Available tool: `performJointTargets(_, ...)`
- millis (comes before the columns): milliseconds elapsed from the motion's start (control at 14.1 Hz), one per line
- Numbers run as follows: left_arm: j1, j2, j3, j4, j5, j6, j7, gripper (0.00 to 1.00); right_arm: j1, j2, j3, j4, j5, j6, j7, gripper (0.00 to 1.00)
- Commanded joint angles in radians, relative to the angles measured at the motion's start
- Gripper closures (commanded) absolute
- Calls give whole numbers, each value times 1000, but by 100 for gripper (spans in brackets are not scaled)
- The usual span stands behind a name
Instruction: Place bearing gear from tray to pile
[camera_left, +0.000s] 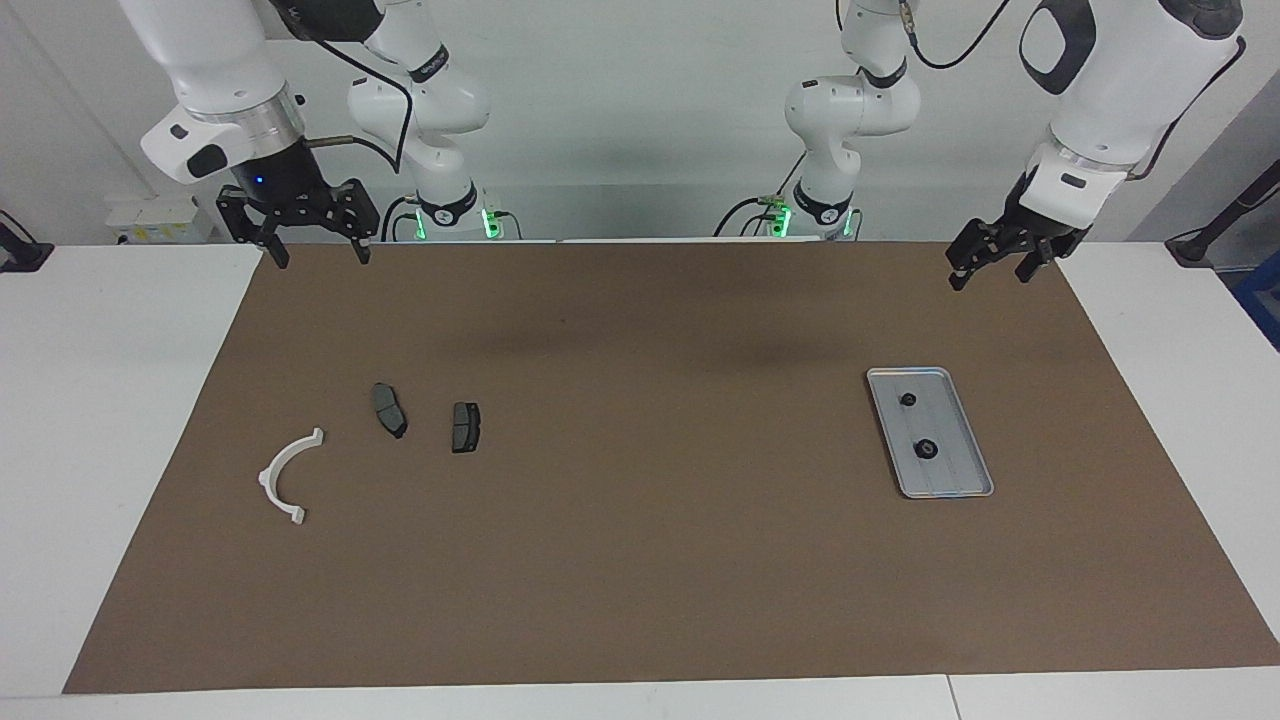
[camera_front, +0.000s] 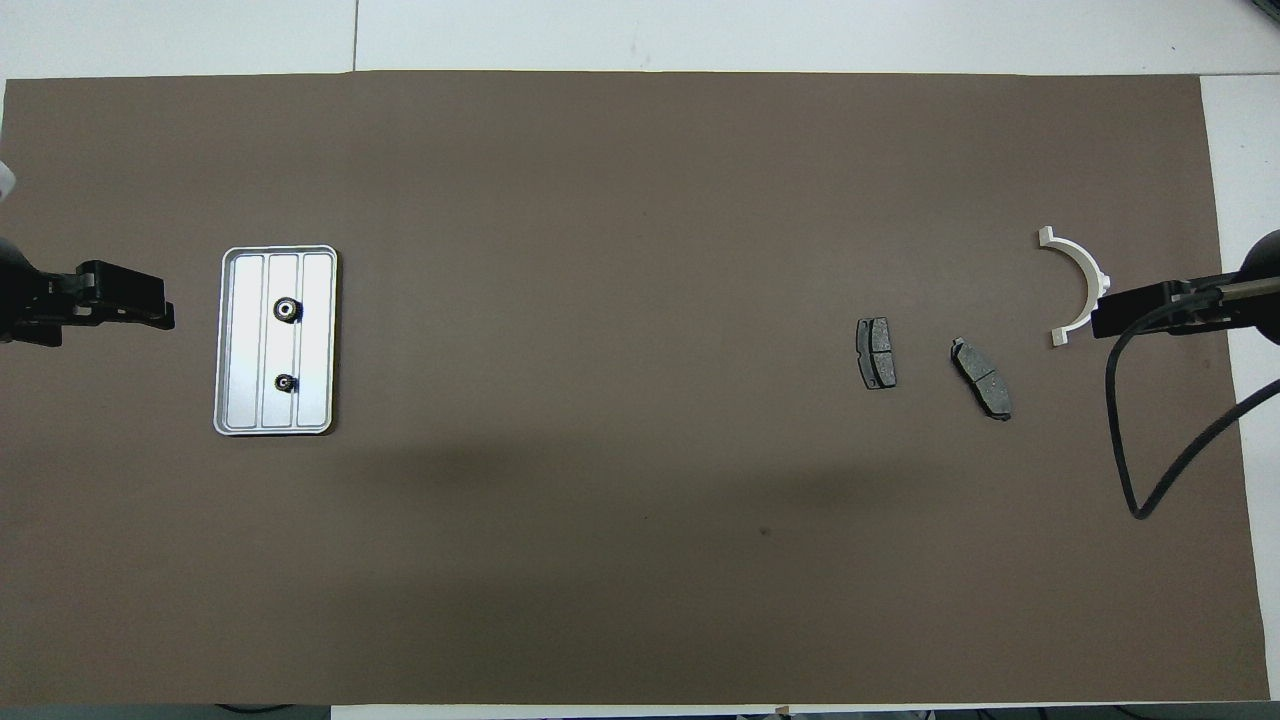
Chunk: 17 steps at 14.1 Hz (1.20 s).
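The silver-grey tray (camera_left: 955, 472) lies toward the left arm's end of the table, also in the overhead view (camera_front: 316, 345). Two small black round gears lie in it: a larger one (camera_left: 926, 449) (camera_front: 287, 310) and, nearer to the robots, a smaller one (camera_left: 908, 400) (camera_front: 286, 383). The pile lies toward the right arm's end: a white semicircular bracket (camera_left: 288, 475) (camera_front: 1075, 285) and two dark grey pads (camera_left: 389, 409) (camera_left: 465, 427). My left gripper (camera_left: 990, 276) hangs open and empty, raised over the mat's edge beside the tray. My right gripper (camera_left: 320, 256) hangs open and empty, raised over the mat's edge.
A brown mat (camera_left: 640, 560) covers most of the white table (camera_left: 110, 400). In the overhead view the left gripper (camera_front: 150, 310) shows at the tray's end and the right gripper (camera_front: 1105, 322) overlaps the bracket. A black cable (camera_front: 1150, 480) hangs from the right arm.
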<state>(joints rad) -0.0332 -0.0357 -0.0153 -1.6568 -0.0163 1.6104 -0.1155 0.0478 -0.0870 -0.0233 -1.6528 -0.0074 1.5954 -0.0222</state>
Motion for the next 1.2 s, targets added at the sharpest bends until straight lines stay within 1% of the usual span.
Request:
performJointTargets(0, 15, 16, -8, 28, -2, -21, 14, 0, -8, -20, 2, -22, 18, 3, 5, 0)
performJointTargets(354, 15, 16, -3, 23, -4, -14, 8, 0, -8, -22, 2, -25, 17, 3, 5, 0)
performJointTargets(566, 12, 14, -3, 9, -1, 22, -22, 0, -8, -22, 2, -27, 15, 9, 5, 0)
performJointTargets(707, 15, 2, -2, -49, -1, 112, -33, 0, -5, -22, 2, -28, 15, 14, 7, 0)
performJointTargets(848, 15, 8, 0, -107, -1, 196, -33, 0, -8, -22, 2, -27, 15, 18, 5, 0)
performJointTargets(990, 15, 39, 0, -197, -1, 342, -33, 0, -11, -20, 2, -27, 17, 20, 5, 0)
performJointTargets(1131, 16, 92, 2, -263, 1, 484, -35, 0, -3, -20, 2, -27, 15, 31, 5, 0)
